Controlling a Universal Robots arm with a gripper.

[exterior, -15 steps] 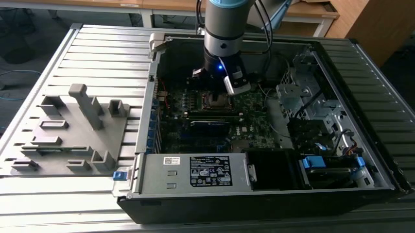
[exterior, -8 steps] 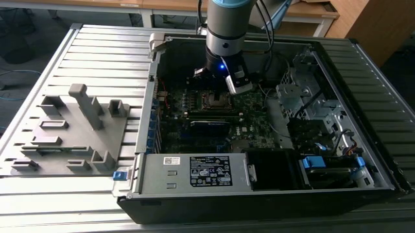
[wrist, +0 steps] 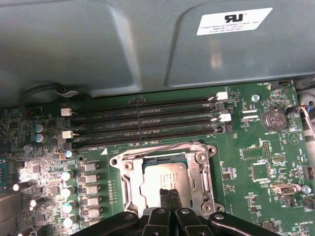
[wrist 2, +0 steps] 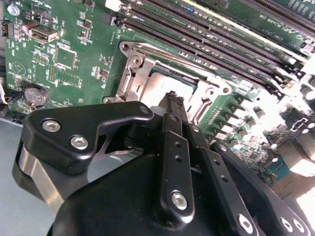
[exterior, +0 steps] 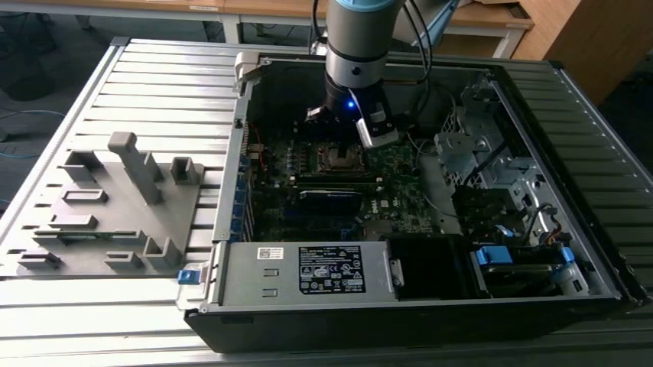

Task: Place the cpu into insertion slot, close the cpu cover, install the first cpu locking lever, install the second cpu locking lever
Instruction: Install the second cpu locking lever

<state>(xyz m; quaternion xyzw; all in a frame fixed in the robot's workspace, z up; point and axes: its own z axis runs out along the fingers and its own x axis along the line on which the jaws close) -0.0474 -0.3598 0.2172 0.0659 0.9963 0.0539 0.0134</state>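
The arm (exterior: 357, 38) reaches down into the open case (exterior: 408, 306), which lies on a slatted worktop (exterior: 153, 84), and the gripper (wrist: 170, 193) hangs low over the socket area of the board (wrist 2: 64, 54). Its two black fingers (wrist 2: 172, 105) are pressed together with no gap between the tips and nothing between them. The cpu (wrist: 165, 174) sits flat in the slot (wrist: 165, 177), its dull grey top showing through the window of the cover (wrist: 202, 184), which lies folded down over it in both wrist views. The fingertips sit directly above the chip's grey top, within the cover's window; whether they touch the metal or hover just off it cannot be told. In the exterior view the socket (exterior: 340, 158) lies just below the wrist, toward the board's far edge, with the grey camera housing (exterior: 375, 131) beside it. The long memory slots (wrist: 142, 120) run parallel to the socket's far side, between it and the case wall (wrist: 98, 44). A coin cell (wrist: 273, 118) sits near the board's corner, well apart from the fingers. On the worktop beside the case, toward the exterior view's left, stands a grey fixture (exterior: 112, 206).
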